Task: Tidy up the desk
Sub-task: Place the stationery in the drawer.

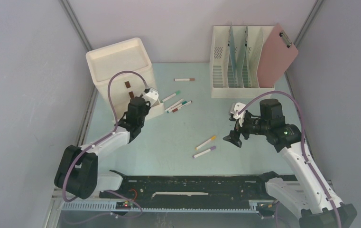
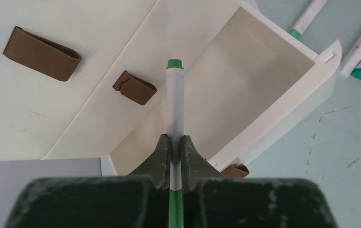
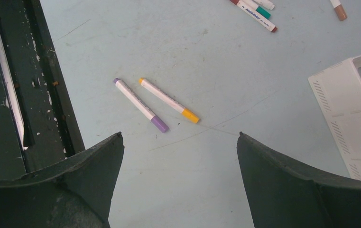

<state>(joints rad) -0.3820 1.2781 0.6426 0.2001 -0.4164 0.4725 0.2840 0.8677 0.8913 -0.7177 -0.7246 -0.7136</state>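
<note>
Desk (image 1: 169, 147) spreads pale mint beneath both arms. Left gripper (image 2: 175, 142) is pinching a green marker (image 2: 175, 95) tight between its pads. The green tip points forward over the open drawer (image 2: 263, 95) just ahead, I'd guess so it can drop inside. The drawer's walls stand clear on either side of the tip. Right gripper (image 3: 179, 135) hangs with its fingers spread wide and holds nothing. The purple marker (image 3: 140, 104) and yellow marker (image 3: 169, 100) lie side by side just beyond its tips. Bare surface surrounds them, and the black rail (image 3: 50, 95) runs off past one finger.
</note>
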